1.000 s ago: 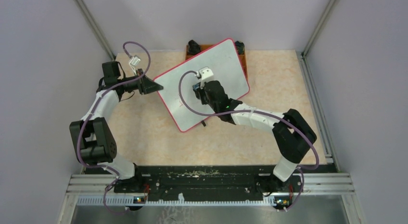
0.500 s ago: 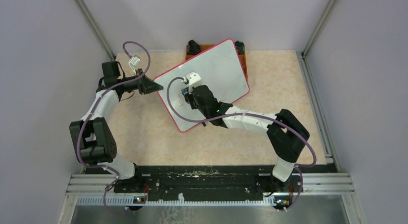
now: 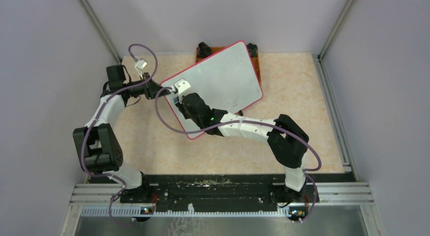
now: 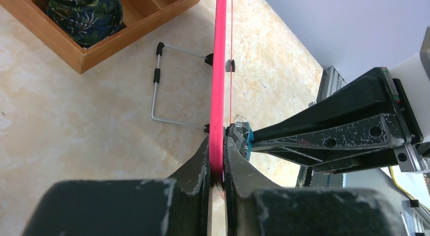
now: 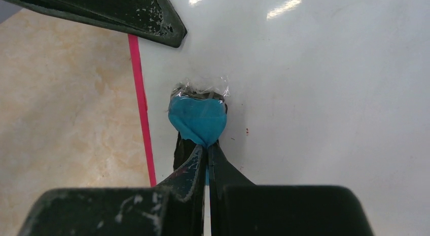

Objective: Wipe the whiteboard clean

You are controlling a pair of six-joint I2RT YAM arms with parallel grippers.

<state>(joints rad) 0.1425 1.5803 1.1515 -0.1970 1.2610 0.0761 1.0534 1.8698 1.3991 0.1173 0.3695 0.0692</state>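
The whiteboard (image 3: 223, 76), white with a thin red rim, lies tilted over the back of the table. Its face looks blank from above. In the right wrist view the whiteboard (image 5: 314, 94) shows only tiny red specks. My left gripper (image 3: 160, 90) is shut on the board's left rim (image 4: 219, 68), with a finger on each side, as the left wrist view (image 4: 218, 165) shows. My right gripper (image 5: 207, 155) is shut on a blue eraser pad (image 5: 199, 119) and presses it on the board near the left rim. From above the right gripper (image 3: 178, 96) sits close to the left one.
A brown wooden tray (image 3: 257, 61) lies under the board's far edge. In the left wrist view the tray (image 4: 91, 56) holds a dark patterned cloth (image 4: 86, 12). The board's wire stand (image 4: 156, 89) sticks out underneath. Grey walls and rails bound the table.
My right gripper has slid the blue pad leftward across the board, from near its middle to the left rim beside my left gripper. The left gripper and the board have stayed put.
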